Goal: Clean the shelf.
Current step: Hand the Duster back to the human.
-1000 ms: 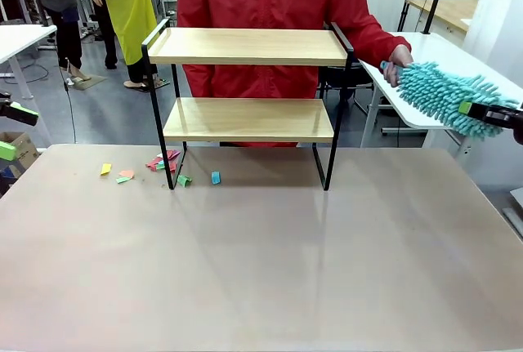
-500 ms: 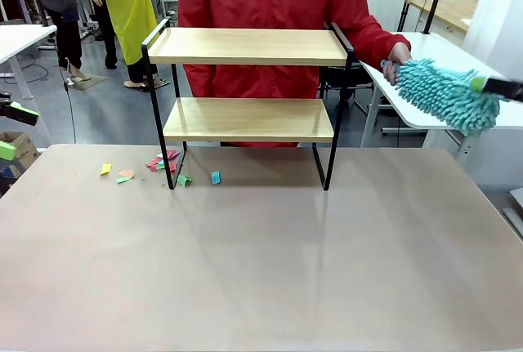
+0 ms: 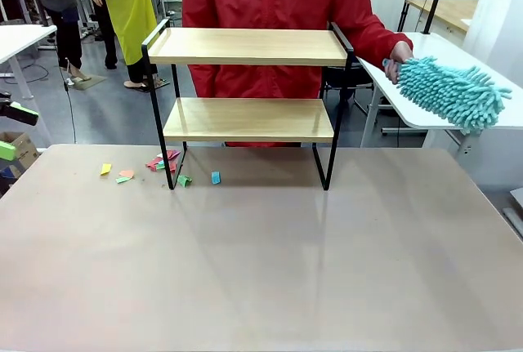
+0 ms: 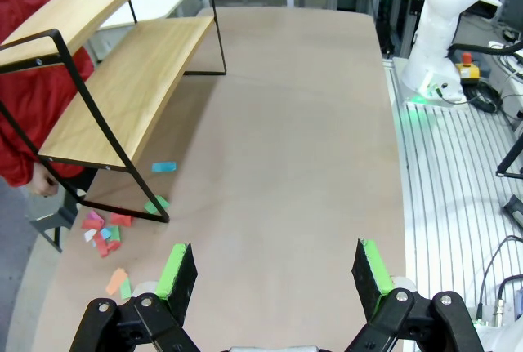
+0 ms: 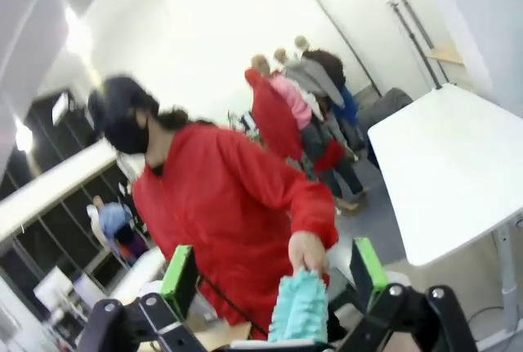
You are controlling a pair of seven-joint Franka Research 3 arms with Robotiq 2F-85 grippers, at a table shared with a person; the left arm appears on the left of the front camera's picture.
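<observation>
The shelf (image 3: 245,82) stands at the table's far side, two light boards in a black frame, both boards bare; in the left wrist view the shelf (image 4: 122,82) is at the upper left. A person in red behind it holds a teal fluffy duster (image 3: 453,95) by its end over a white side table. In the right wrist view my right gripper (image 5: 274,282) is open, and the duster (image 5: 301,311) hangs from the person's hand (image 5: 306,252) between and beyond its green pads. My left gripper (image 4: 274,274) is open above the table's left end, with nothing in it.
Coloured paper scraps (image 3: 167,164) lie on the table by the shelf's left legs, seen too in the left wrist view as scraps (image 4: 102,233). The white side table (image 3: 425,119) stands at the right. The right arm's white base (image 4: 445,33) is across the table. People stand farther back.
My right gripper opened, let go of the duster and drew back out of the front view to the right. The person's hand keeps the duster. My left gripper stayed still.
</observation>
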